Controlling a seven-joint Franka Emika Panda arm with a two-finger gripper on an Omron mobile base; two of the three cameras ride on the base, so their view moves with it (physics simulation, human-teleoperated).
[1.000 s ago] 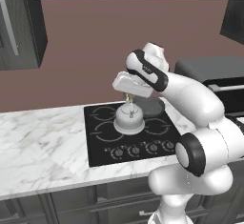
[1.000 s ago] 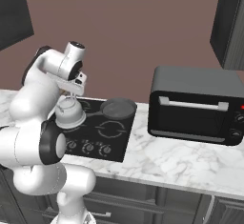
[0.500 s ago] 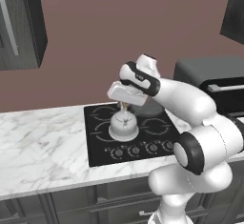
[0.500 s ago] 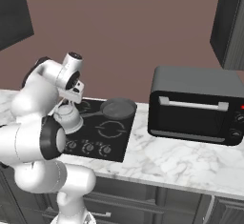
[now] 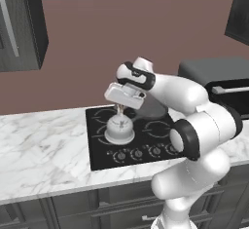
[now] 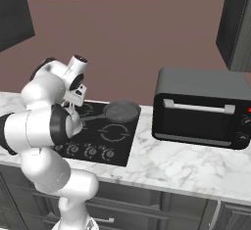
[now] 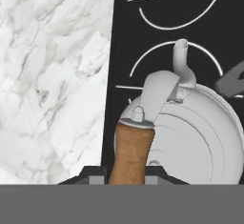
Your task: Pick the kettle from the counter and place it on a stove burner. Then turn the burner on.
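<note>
The silver-grey kettle (image 5: 119, 129) is low on the front-left part of the black cooktop (image 5: 97, 155); whether its base touches the glass I cannot tell. My gripper (image 5: 120, 108) is shut on the kettle's brown top handle (image 7: 132, 154) from above. In the hand view the kettle (image 7: 190, 137) covers most of a white ring, the stove burner (image 7: 143, 56), and its spout points away. White marble counter (image 7: 47, 75) lies left of the cooktop. From the right base view my arm hides most of the kettle, and the gripper (image 6: 73, 104) hangs over the cooktop's left side.
A dark grey frying pan (image 6: 121, 111) sits on the back burner, close behind the kettle. Round knobs (image 5: 138, 152) line the cooktop's front edge. A black toaster oven (image 6: 201, 109) stands on the counter to the right. A range hood hangs overhead.
The gripper has carried the kettle a little to the left and down toward the cooktop's front-left ring. The grip has stayed shut on the handle.
</note>
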